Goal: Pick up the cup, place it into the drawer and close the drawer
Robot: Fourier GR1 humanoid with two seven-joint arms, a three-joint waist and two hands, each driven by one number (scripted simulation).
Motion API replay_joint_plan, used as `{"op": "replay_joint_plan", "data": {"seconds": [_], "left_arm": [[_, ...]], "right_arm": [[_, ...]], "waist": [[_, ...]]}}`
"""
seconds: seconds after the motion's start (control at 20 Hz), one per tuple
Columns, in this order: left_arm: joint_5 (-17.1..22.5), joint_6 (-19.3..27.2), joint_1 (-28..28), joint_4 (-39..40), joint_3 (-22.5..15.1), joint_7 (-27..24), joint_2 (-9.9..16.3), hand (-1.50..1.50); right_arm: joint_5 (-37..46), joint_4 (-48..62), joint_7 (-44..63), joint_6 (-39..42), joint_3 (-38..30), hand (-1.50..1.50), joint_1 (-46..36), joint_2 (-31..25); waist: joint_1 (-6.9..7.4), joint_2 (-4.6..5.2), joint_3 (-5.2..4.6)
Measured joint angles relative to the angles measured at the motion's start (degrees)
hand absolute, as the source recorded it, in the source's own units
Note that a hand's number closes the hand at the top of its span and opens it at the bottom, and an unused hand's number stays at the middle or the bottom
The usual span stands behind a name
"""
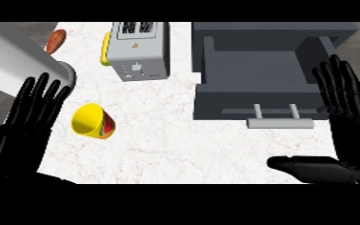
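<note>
White marble surface (183, 138): cup (93, 120) upright, ungrasped; drawer (260, 78) open, empty. Left hand (32, 109) and right hand (337, 95) open, holding nothing. All steps remain.

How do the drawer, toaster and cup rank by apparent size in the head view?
Largest to smallest:
1. drawer
2. toaster
3. cup, standing upright

The differences are plain, so the order is safe.
</note>
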Motion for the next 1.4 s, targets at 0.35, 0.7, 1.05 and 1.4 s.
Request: {"op": "replay_joint_plan", "data": {"seconds": [0.35,0.7,1.05,1.4], "left_arm": [[-3.51,-1.62,0.56,9.64,3.42,-5.83,0.54,-1.50],[-7.64,-2.63,0.19,20.87,7.52,-13.00,2.56,-1.50],[-13.24,-2.63,-3.81,38.00,9.62,-22.73,4.53,-1.50],[-16.37,-3.22,-9.75,56.49,10.90,-34.20,6.12,-1.50]], "right_arm": [[1.50,1.34,-1.03,0.25,0.78,-1.50,-0.40,0.93],[1.16,2.31,-1.23,1.23,-0.42,-1.50,-1.44,0.41],[0.40,3.02,-1.28,2.09,-1.60,-1.50,-2.19,0.20],[-0.01,2.91,-1.36,3.12,-2.15,-1.50,-1.96,0.33]], "waist": [[-0.05,0.02,-0.01],[-0.10,0.03,-0.01],[-0.23,0.06,-0.03],[-0.31,0.06,-0.03]]}}
